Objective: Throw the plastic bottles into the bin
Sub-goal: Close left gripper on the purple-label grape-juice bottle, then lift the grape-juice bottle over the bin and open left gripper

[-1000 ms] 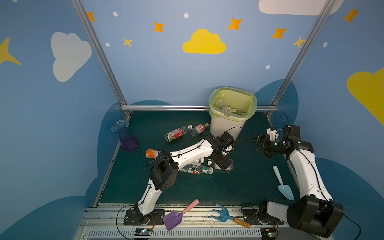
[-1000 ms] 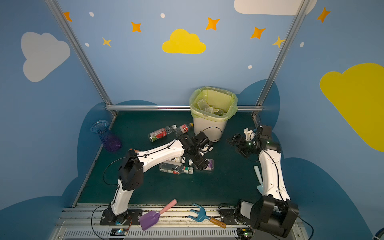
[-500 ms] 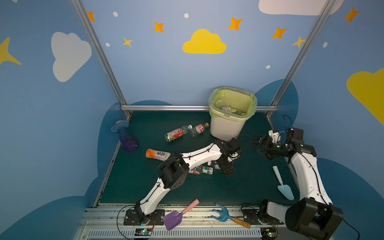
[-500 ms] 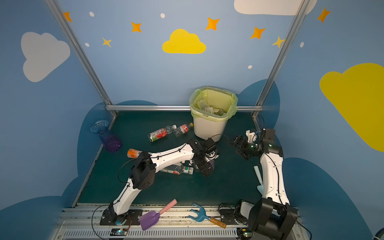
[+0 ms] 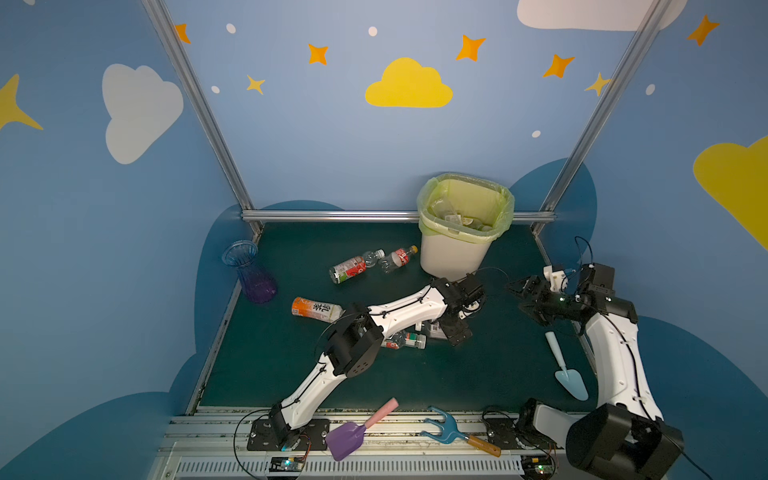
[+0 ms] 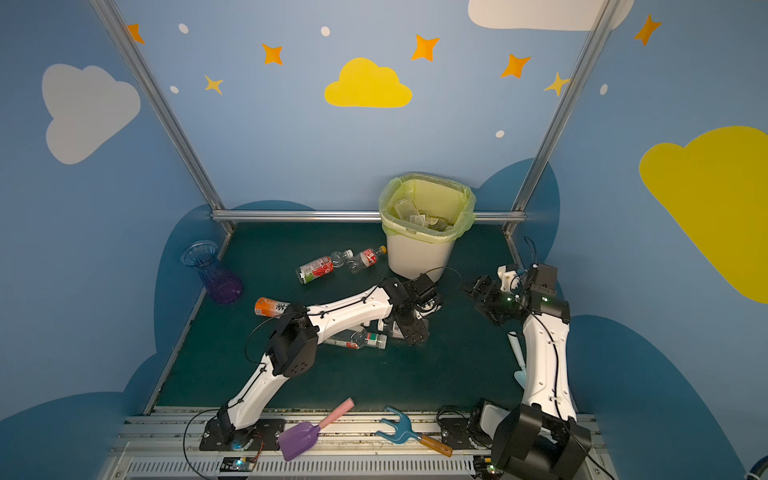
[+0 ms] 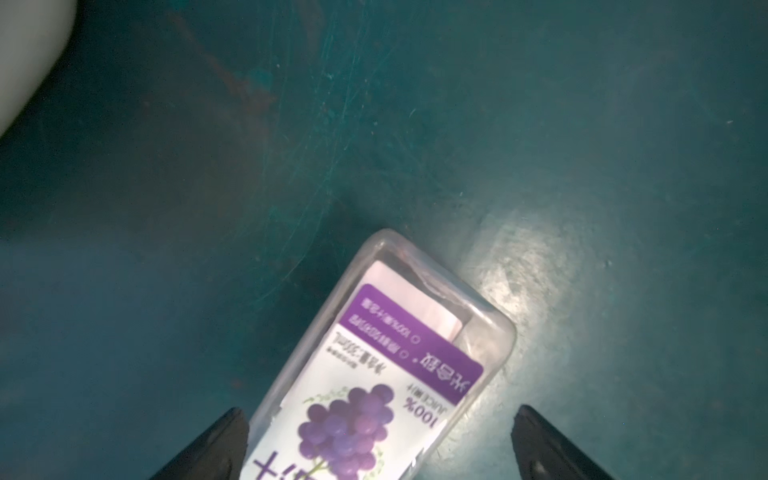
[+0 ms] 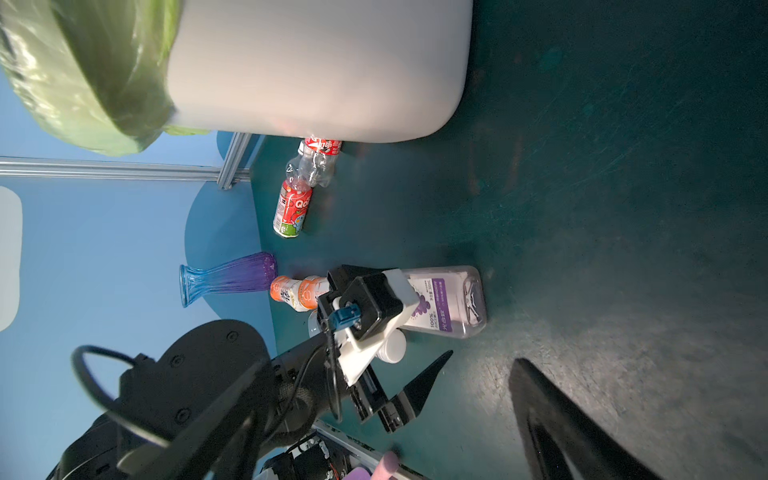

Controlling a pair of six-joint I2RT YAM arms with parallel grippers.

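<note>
The left gripper is down low over the green mat with its jaws spread wide, and the grape bottle lies flat between them. One finger sits just beside the bottle's edge and the other is well apart from it, so nothing's pinched. The bottle is clear and squarish, with a white and purple label and a bunch of grapes printed on it. It's around the middle of the mat, on the near side of the bin, and mostly hidden under the arm in both top views.

The bin's cream-white with a yellow-green bag folded over the rim. It's at the far edge, right of centre, with a few clear bottles inside. Just left of it lie a red-labelled bottle and an orange-capped bottle. The orange-labelled bottle is further left and nearer, and a green-banded bottle lies beside the left arm.

The right gripper hovers right of the bin's base, jaws apart and empty.
</note>
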